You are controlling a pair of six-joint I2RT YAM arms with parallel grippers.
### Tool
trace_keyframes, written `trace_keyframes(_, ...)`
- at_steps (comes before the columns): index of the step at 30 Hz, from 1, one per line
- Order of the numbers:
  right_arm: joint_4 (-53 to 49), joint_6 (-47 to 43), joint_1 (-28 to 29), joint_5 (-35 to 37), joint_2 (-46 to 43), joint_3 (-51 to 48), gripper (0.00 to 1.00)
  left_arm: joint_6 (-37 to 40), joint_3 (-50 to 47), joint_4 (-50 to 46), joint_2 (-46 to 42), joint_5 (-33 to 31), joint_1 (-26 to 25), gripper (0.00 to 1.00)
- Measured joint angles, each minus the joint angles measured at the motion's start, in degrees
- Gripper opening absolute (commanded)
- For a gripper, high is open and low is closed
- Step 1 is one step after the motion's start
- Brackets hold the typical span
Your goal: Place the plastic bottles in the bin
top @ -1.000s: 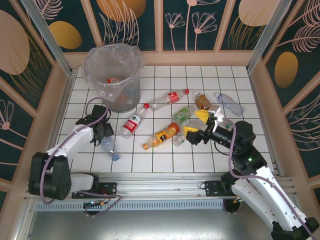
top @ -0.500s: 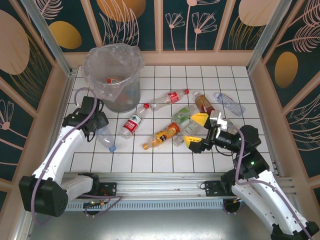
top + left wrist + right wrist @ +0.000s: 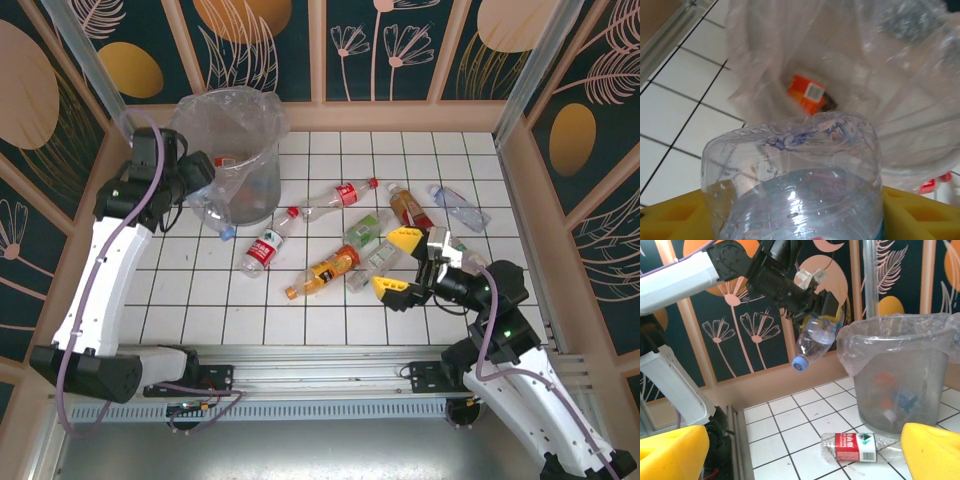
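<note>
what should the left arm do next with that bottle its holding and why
Probably shift the blue-capped bottle sideways over the bin opening before letting go. The left pincer holds it raised beside the bin, cap down, and in the right wrist view it hangs outside the rim, so releasing now would likely drop it on the tiles.

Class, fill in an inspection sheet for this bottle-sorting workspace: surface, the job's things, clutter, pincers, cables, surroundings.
Surface: white tiled table, no spills seen.
Job's things: bin upright at far left, lined with a clear bag, an orange-labelled bottle inside; several bottles lie loose on the tiles, among them a red-labelled bottle and an orange bottle.
Clutter: nothing seen.
Pincers: left pincer shut on a clear bottle, high beside the bin's rim, cap down; right pincer open by the loose bottles.
Cables: purple cable along each arm.
Surroundings: flower-patterned wall panels; metal rail at near edge.
</note>
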Motion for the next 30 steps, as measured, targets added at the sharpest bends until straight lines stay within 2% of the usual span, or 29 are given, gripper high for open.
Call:
trace_keyframes(9, 0.4, -0.6, -0.1, 7.5, -3.4, -0.5, 0.99, 0.3, 18.6, 1.4, 11.9, 4.2, 0.0, 0.68)
trace_keyframes(16, 0.4, -1.4, -0.1, 10.3, -3.5, -0.5, 0.99, 0.3, 31.7, 3.5, 22.4, 4.9, 0.0, 0.67)
trace_keyframes(22, 0.4, -1.5, -0.1, 11.6, -3.5, -0.5, 0.99, 0.9, 35.5, 8.5, 29.3, 2.7, 0.0, 0.67)
trace_keyframes(30, 0.3, -1.5, -0.1, 12.7, -3.5, -0.5, 0.99, 6.8, 41.4, 12.0, 35.1, -2.6, 0.0, 0.68)
